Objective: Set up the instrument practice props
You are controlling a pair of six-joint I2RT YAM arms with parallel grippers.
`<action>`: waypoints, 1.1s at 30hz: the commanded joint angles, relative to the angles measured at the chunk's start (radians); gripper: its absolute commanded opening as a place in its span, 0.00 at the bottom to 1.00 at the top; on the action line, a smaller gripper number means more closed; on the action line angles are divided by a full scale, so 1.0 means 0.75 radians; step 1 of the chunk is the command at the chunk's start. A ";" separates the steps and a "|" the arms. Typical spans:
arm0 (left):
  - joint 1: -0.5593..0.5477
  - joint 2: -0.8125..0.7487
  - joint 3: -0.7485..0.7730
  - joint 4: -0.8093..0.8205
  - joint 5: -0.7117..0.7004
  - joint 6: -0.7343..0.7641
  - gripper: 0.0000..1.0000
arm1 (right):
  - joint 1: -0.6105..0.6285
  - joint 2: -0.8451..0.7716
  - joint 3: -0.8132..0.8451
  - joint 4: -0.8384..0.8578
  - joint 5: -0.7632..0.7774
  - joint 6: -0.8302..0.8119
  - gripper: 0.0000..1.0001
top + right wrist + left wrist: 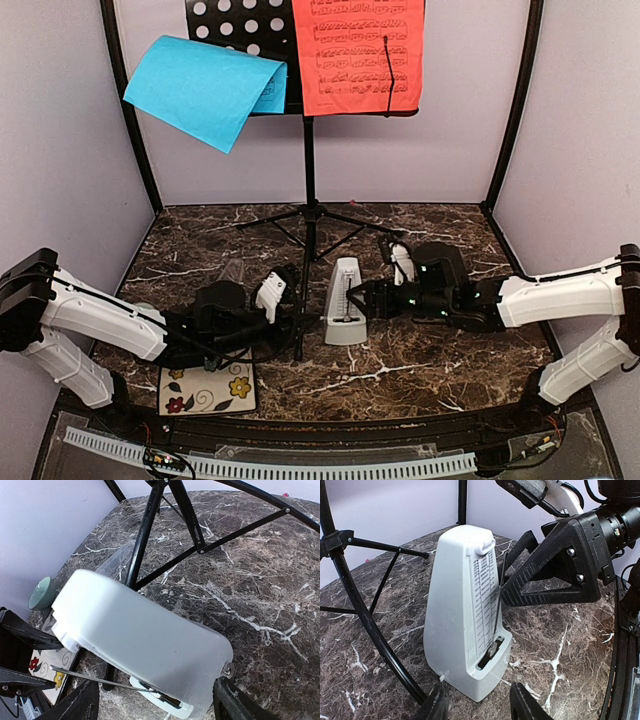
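The black perforated music stand [308, 180] rises on its tripod legs from the back middle of the dark marbled tabletop [450, 370]. The red sheet of printed music [355, 55] lies flat against the right half of the stand's desk. The blue sheet [200, 90] sits on the left half, hanging over the stand's left edge and drooping down.

The whitish pyramid metronome [345, 300] stands upright on the tabletop just in front of the stand's pole and a little to its right, close to the forward tripod leg. Its scale face is uncovered and its thin pendulum rod [500, 595] leans across that face.

The right pincer [155, 697] reaches in from the right of the stand with its fingers spread wide, both at the right front of the metronome. The fingers are not pressed against it.

The left pincer [481, 702] lies low on the left of the stand's pole, pointing at the metronome's scale face. Its fingers are partly apart and hold nothing.

A square floral tile [207, 388] lies in front of the stand, to the left, near the left arm. A small pale green bowl [41, 592] sits just behind the tile.
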 commanded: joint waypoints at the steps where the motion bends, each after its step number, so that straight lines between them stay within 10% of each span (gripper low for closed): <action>1: 0.006 -0.021 0.015 -0.004 0.005 0.012 0.44 | 0.038 0.015 0.043 0.041 0.042 -0.016 0.82; 33: 0.017 -0.047 0.024 -0.016 -0.017 0.029 0.44 | -0.086 -0.222 -0.180 -0.134 0.287 0.058 0.87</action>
